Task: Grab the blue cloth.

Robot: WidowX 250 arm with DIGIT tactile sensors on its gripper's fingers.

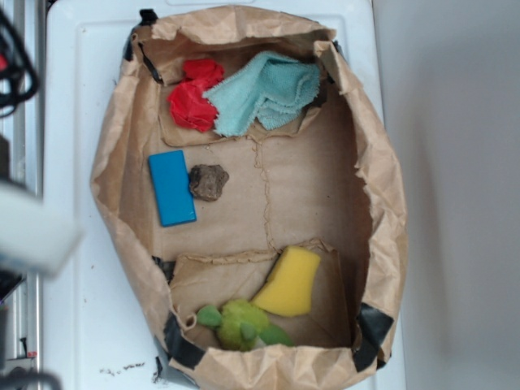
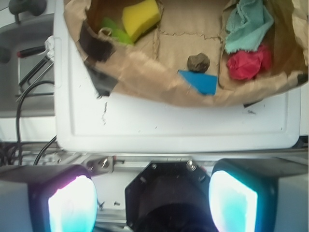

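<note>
Exterior view, left to right: blurred white shape at 9 o'clock, probably part of the arm. Paper bag (image 1: pixel 110 162), walls rolled down for top access. Inside: blue block (image 1: pixel 171 187), brown lump (image 1: pixel 209 182), red cloth (image 1: pixel 193 96) touching blue cloth (image 1: pixel 266 93) at 12 o'clock; yellow sponge (image 1: pixel 290 283), green toy (image 1: pixel 241 323) at 6. Wrist view: gripper (image 2: pixel 152 200) outside bag, pads (image 2: pixel 72 205) wide apart, empty.

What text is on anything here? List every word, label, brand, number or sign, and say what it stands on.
None can be read.
Blue cloth, red cloth, blue block, sponge: plain, no print.
Paper bag: no printing shows.
White tray: only dark scuffs, not letters.
Pincer, open: no markings visible.
</note>
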